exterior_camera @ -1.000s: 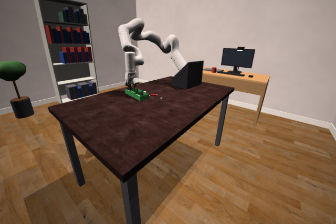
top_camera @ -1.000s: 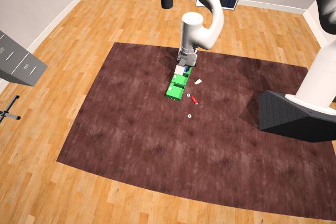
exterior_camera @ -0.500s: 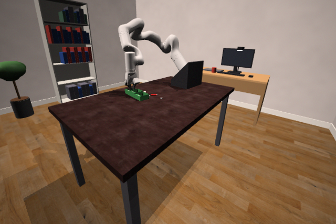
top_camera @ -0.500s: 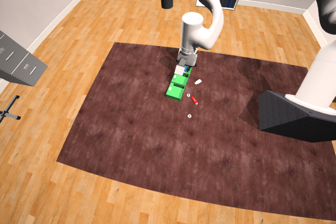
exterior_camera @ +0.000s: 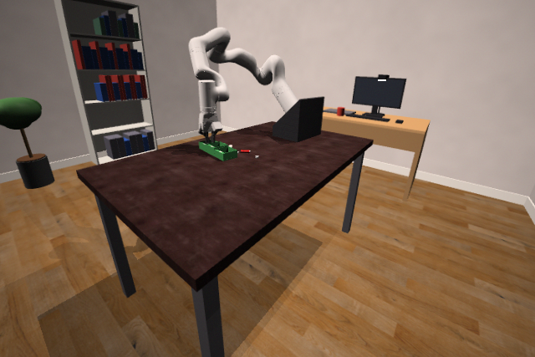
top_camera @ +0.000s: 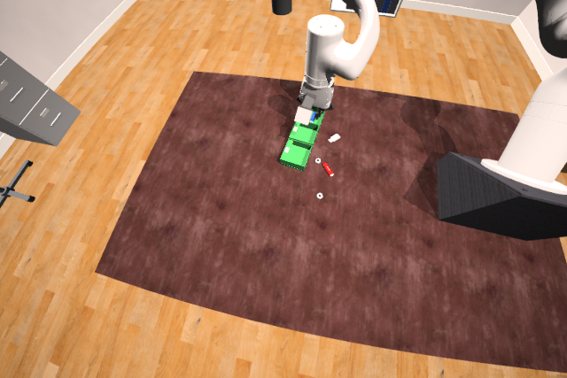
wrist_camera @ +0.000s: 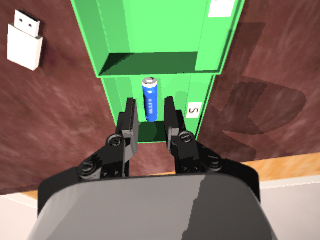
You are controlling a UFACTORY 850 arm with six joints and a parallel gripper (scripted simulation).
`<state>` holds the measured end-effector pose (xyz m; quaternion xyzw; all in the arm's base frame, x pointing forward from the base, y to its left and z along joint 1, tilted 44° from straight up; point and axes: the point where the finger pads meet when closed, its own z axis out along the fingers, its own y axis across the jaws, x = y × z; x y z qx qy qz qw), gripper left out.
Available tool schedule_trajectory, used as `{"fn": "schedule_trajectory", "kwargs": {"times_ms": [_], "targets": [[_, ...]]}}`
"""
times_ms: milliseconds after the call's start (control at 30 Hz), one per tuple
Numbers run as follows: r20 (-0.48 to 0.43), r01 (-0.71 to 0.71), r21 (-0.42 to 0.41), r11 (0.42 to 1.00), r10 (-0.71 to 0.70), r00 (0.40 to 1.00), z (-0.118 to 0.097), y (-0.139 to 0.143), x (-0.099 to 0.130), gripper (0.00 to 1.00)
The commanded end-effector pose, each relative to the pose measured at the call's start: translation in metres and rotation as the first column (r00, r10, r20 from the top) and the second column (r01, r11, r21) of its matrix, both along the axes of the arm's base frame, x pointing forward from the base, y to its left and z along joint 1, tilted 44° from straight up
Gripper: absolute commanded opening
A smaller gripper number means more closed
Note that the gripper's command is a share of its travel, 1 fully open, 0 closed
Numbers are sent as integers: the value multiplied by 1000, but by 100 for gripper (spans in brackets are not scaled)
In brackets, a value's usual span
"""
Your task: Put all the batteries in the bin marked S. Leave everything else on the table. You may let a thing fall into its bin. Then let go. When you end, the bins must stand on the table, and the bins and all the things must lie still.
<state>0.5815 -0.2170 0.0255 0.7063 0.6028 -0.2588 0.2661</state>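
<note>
your gripper (wrist_camera: 150, 116) hung narrowly parted, empty, over the blue battery (wrist_camera: 150, 97) between bin s's walls (wrist_camera: 202, 107); a usb stick (wrist_camera: 24, 39) lay nearby.

You're looking at a dark brown table (top_camera: 229, 227) that is carrying a row of green bins (top_camera: 299, 142) near its far side. Beside the bins, a white USB stick (top_camera: 334, 137), a red battery (top_camera: 328, 168) and two small white nuts (top_camera: 317, 160) (top_camera: 319, 195) are lying apart. A black wedge-shaped block (top_camera: 476, 197) is sitting at the right.
</note>
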Motion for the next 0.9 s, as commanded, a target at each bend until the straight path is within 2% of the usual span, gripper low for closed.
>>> {"fn": "schedule_trajectory", "kwargs": {"times_ms": [0,300,433,800,867], "targets": [[1,-1,0,1000,1,1000,4,4,1,28],[1,-1,0,1000,1,1000,12,12,1,28],[1,-1,0,1000,1,1000,27,25,2,28],[1,-1,0,1000,1,1000,28,26,2,28],[-67,-73,7,997,73,995,18,38,-4,28]]}}
